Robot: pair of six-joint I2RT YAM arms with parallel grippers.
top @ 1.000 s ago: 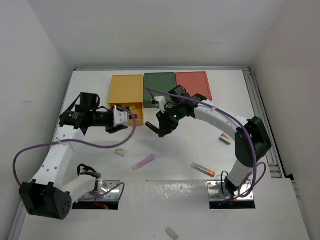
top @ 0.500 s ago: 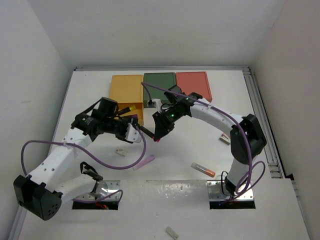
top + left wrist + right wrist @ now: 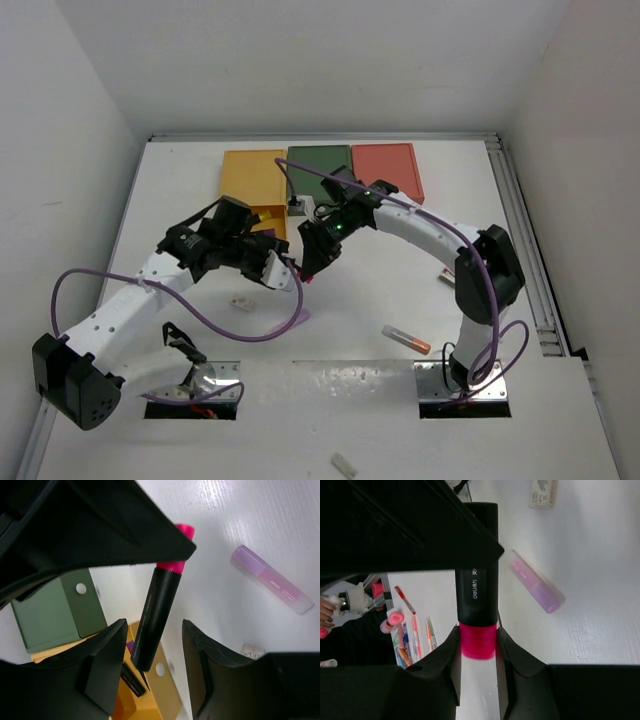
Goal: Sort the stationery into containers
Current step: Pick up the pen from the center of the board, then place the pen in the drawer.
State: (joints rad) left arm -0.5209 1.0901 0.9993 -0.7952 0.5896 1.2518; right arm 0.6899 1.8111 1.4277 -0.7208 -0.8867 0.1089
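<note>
My right gripper (image 3: 477,632) is shut on the pink cap of a black marker (image 3: 476,590) and holds it above the table, just right of the open mustard yellow drawer (image 3: 268,215). My left gripper (image 3: 152,630) is open, with its jaws on either side of the marker's black end (image 3: 155,615) and gaps on both sides. The two grippers meet in the top view (image 3: 295,270). The yellow drawer (image 3: 150,690) holds a purple-capped marker. The dark green box (image 3: 320,160) and the salmon red box (image 3: 390,165) are shut.
A lilac stick (image 3: 300,317) lies below the grippers and also shows in the left wrist view (image 3: 272,580). An eraser (image 3: 240,301) lies to its left. An orange-tipped tube (image 3: 405,339) lies near the right base. A second eraser (image 3: 447,278) is by the right arm. A pale stub (image 3: 344,464) lies at the front.
My left gripper has swung right, away from the yellow drawer, and now straddles the marker. My right gripper has shifted slightly left with the marker.
</note>
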